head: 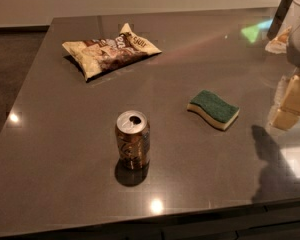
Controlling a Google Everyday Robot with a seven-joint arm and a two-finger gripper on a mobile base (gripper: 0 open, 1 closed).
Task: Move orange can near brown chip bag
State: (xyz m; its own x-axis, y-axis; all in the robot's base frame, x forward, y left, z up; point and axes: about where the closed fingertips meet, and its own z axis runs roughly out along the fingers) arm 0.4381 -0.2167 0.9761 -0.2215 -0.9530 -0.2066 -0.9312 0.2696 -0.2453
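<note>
Hanging well apart from the small orange-brown metal soda can [133,140], far to its right and beyond it, the white pincer [297,36] is only partly in view; it stands wide open. Nearer the can on that side lies a green-and-yellow sponge [213,109]. The can stands upright on the dark glossy table [65,149]. Beyond it to the left, well apart, lies the flat crinkled brown chip bag [111,50]. Thin-walled, smooth and probably light, the can may dent under a hard squeeze; a mid-height hold across its sides looks best.
</note>
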